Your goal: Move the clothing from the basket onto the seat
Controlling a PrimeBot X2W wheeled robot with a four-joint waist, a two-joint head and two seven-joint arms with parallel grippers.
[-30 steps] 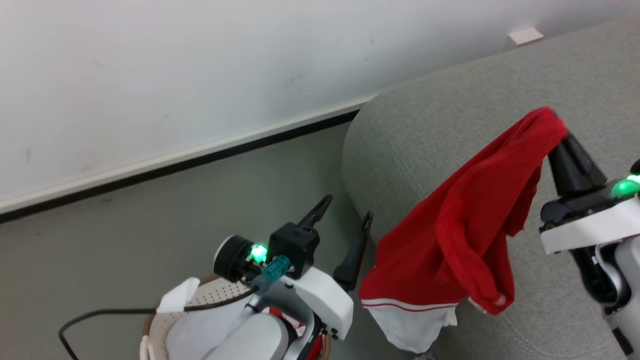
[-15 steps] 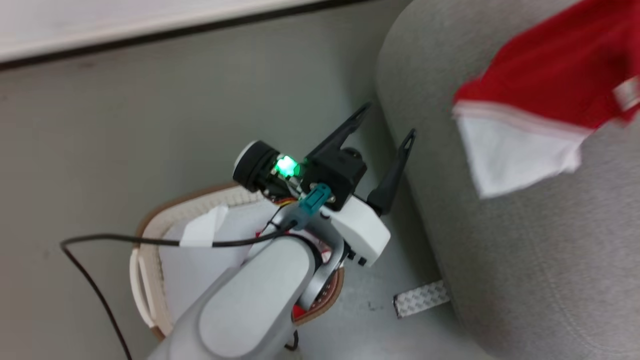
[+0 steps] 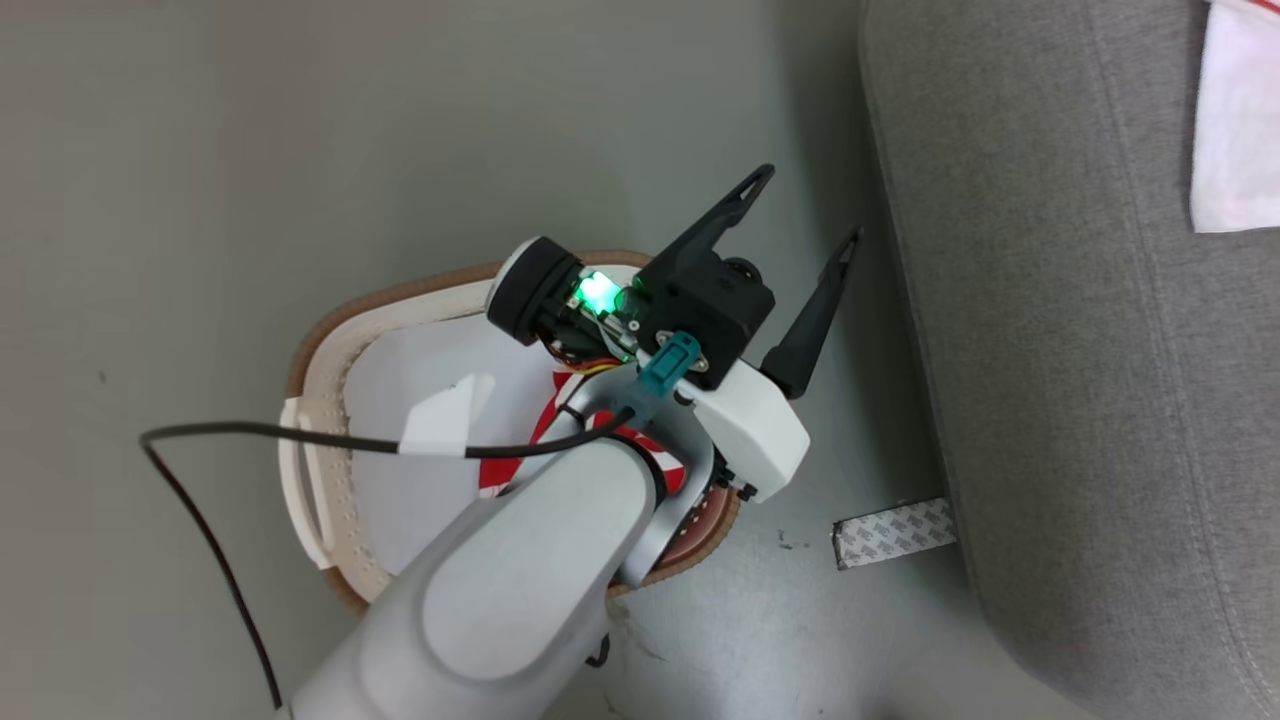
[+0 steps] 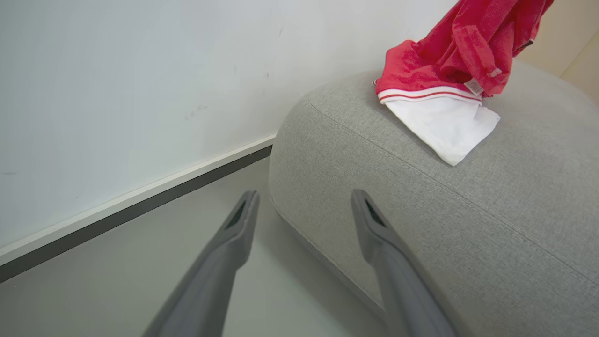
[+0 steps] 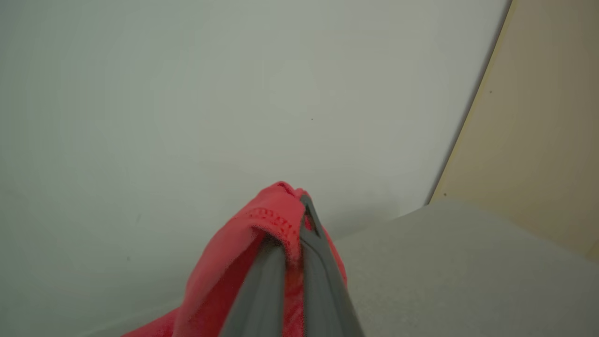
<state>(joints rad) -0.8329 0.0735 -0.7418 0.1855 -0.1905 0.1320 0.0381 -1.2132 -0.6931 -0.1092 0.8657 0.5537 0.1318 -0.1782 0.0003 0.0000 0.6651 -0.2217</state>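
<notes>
The right pincer (image 5: 292, 220) is clamped on the red top of a garment (image 4: 449, 61) whose white hem lies on the seat (image 4: 421, 196), near its rounded corner. Let go here and, I judge, the cloth's weight could drag it over that curve onto the floor (image 3: 250, 150). The left pincer (image 3: 810, 205) hangs wide and empty over the floor past the basket (image 3: 330, 330) rim, just beside the seat's side. Red and white clothing (image 3: 545, 425) lies in the basket, partly hidden under the forearm (image 3: 520, 600), against a pale sheet (image 3: 400, 500). A half-blind grab may take the sheet too, and the left arm's dark cable (image 3: 250, 435) hanging above the basket may snag.
</notes>
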